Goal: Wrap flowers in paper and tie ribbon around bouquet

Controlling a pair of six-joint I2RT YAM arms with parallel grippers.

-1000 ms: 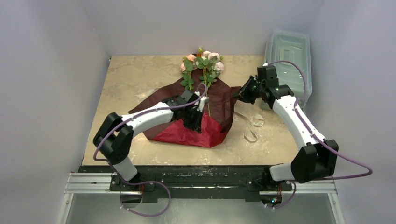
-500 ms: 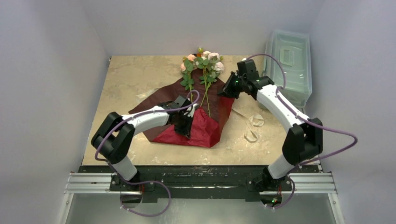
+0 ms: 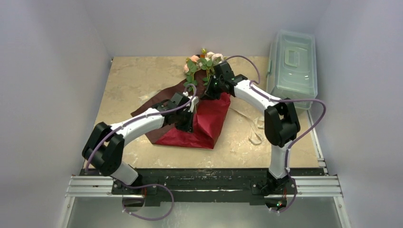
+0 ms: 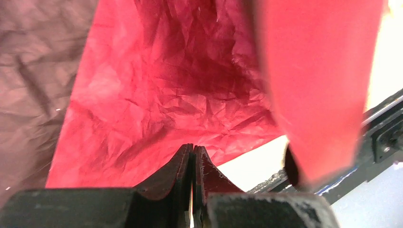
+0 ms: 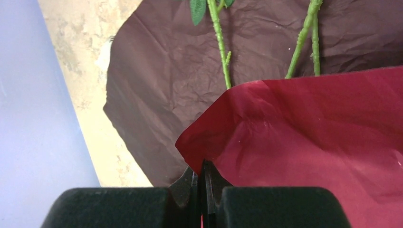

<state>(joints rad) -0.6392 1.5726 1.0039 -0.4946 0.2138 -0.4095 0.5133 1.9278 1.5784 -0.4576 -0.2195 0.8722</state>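
**Right Gripper Holds the Red Flap by the Stems**

Both grippers are at the big crinkly sheet of paper [image 3: 204, 130], dark brown on one side and bright red on the other. It lies in the middle of the tan table [image 3: 133, 80]. Its right part is lifted and turned over, so the red side shows.

The right gripper [image 5: 202, 165] has its fingers pinched shut on the edge of that red flap. The left gripper [image 4: 192, 148] has its fingers pressed together too, right at the red paper. It is hard to tell if any paper is caught between them.

The flowers [image 3: 205, 61] are thin green stems with small pink, peach and white roses. They lie on the brown side. The roses point to the far edge and the stems run back toward the arms, with their ends under the red flap.

From the right fingers, the bare stems lie just ahead, past the flap's edge. The flap likely has to go sideways across the stems, not along them. The right arm is nearer the roses. The left arm is nearer the stem ends.

The long thin cream ribbon [image 3: 254, 138] lies loose on the table, right of the paper and apart from the flowers. Tying it looks a long way off.
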